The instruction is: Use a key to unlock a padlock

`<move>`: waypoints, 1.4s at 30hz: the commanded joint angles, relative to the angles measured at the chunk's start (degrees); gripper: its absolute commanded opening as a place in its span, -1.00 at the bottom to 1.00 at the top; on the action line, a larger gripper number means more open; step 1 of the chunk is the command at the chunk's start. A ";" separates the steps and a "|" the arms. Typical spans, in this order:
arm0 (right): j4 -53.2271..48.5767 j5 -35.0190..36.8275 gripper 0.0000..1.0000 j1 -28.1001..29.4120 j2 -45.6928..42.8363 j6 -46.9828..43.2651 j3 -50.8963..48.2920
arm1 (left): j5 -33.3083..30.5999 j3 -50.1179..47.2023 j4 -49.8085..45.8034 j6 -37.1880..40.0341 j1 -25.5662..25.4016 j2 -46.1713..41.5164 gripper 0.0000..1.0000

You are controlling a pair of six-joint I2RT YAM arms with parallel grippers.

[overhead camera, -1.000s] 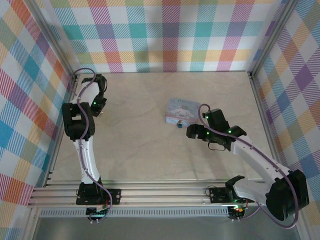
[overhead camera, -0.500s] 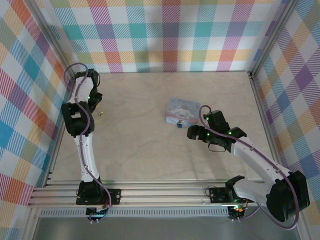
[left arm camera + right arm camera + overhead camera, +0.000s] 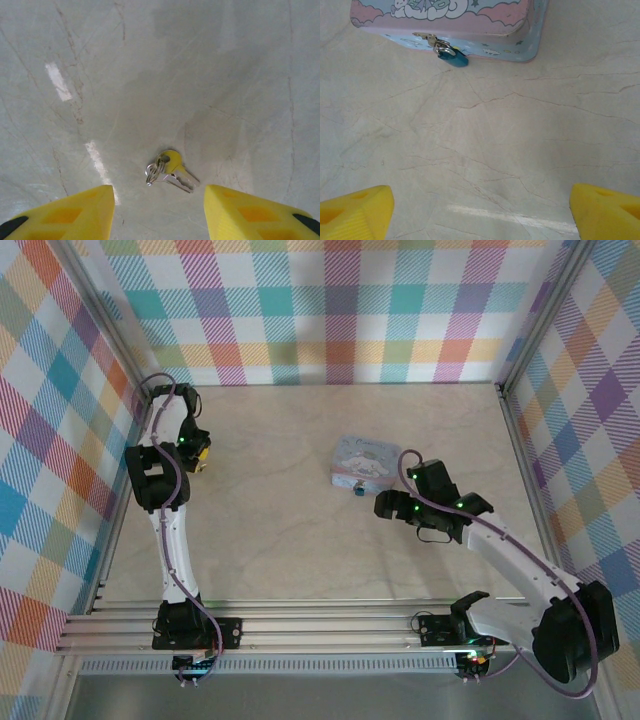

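Two open claws over a pale, veined stone-look table (image 3: 280, 540): the key lies loose and the padlock hangs on the box.

In the left wrist view, the left claw (image 3: 157, 212) has its yellow fingertips (image 3: 75, 212) spread apart and grips nothing. The small metal key (image 3: 172, 170), with a round yellowish head and a thin wire ring, lies flat on the table just ahead of the gap between them. In the top view this claw (image 3: 200, 457) sits near the far left wall. The right claw (image 3: 480, 210) is also spread wide and empty, pointing at the pale blue and pink cartoon-printed tin box (image 3: 470, 25). The tiny dark-blue padlock (image 3: 454, 57) hangs from the metal hasp on the box's near side, resting on the table, well apart from the fingertips.
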 commanded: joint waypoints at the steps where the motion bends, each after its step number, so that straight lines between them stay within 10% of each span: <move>1: -2.12 1.21 0.81 -0.04 -2.43 0.65 1.22 | -3.44 1.02 -5.19 -5.57 0.21 0.05 -0.01; 25: -8.31 5.90 0.83 -0.08 -9.19 1.07 0.20 | -4.83 7.83 -10.11 -36.01 -3.69 3.72 0.04; 34: -7.19 6.69 0.83 -0.08 -7.74 -0.34 2.39 | -11.21 7.43 0.46 -4.61 -5.63 1.66 0.07; 42: -6.23 5.95 0.83 -0.09 -6.14 -0.65 2.80 | 3.32 -2.40 17.07 20.44 -6.10 -3.76 0.03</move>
